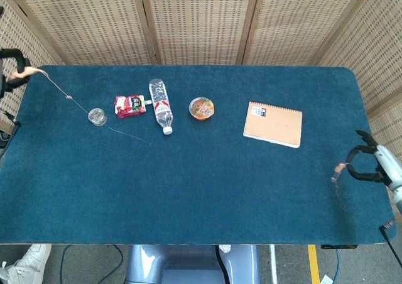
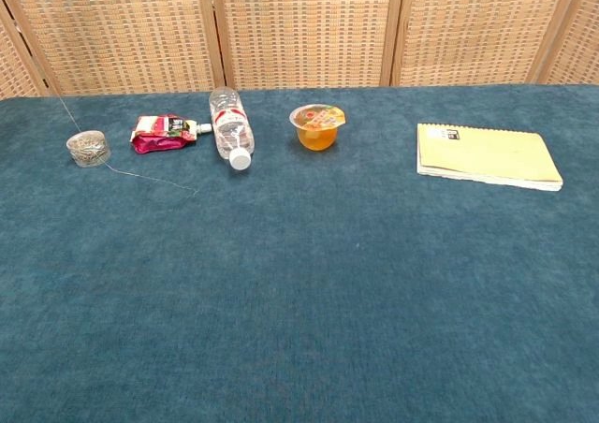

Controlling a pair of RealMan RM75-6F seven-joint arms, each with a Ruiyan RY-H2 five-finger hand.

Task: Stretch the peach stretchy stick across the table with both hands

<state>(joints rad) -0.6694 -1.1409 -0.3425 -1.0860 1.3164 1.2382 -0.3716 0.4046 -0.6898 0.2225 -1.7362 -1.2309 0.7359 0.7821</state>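
Left robot hand (image 1: 12, 70) pinching peach stretchy stick (image 1: 30, 74) end, thin strand trailing rightward past small clear round jar (image 1: 97, 116), right robot hand (image 1: 370, 164) pinching other peach end, blue felt table (image 1: 201, 190) between.

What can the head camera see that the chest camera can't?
Only the head view shows the left hand and right hand, each pinching a peach end of the stretchy stick, plus the floor below the table. The chest view shows nothing extra. Both share the thin strand, water bottle, red pouch, jelly cup, glass jar and notebook.
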